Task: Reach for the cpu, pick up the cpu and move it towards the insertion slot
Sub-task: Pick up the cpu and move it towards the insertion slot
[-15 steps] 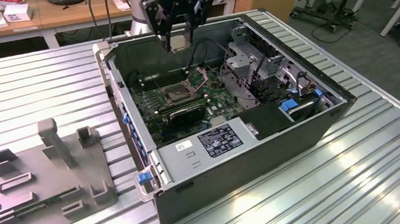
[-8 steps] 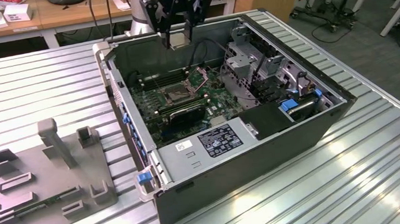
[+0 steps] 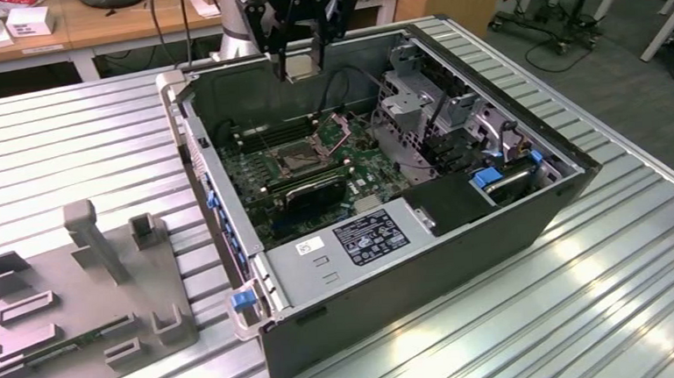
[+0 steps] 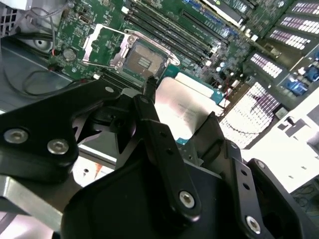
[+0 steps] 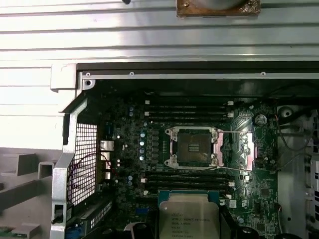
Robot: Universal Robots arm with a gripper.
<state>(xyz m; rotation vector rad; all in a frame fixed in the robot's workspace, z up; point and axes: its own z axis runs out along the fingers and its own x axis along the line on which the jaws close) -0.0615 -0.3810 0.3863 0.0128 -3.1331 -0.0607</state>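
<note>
My gripper [image 3: 302, 61] hangs above the far end of the open computer case and is shut on the cpu [image 3: 301, 65], a small flat square with a silvery top. In the second wrist view the cpu [image 4: 185, 105] sits between the two black fingers [image 4: 149, 107], tilted over the motherboard. The first wrist view shows the cpu [image 5: 188, 215] just short of the insertion slot [image 5: 193, 148], a dark square socket with a silvery frame and its lid swung open. The insertion slot [image 3: 293, 163] lies on the green board below the gripper, and in the second wrist view the insertion slot [image 4: 142, 61] is beyond the cpu.
The black case [image 3: 435, 253] has tall walls, a drive cage [image 3: 426, 113] on the exterior view's right, and long black memory slots [image 5: 188, 110] on both sides of the socket. A grey plastic tray [image 3: 74, 293] holding a green strip [image 3: 83, 341] lies on the ribbed metal table [image 3: 65, 144].
</note>
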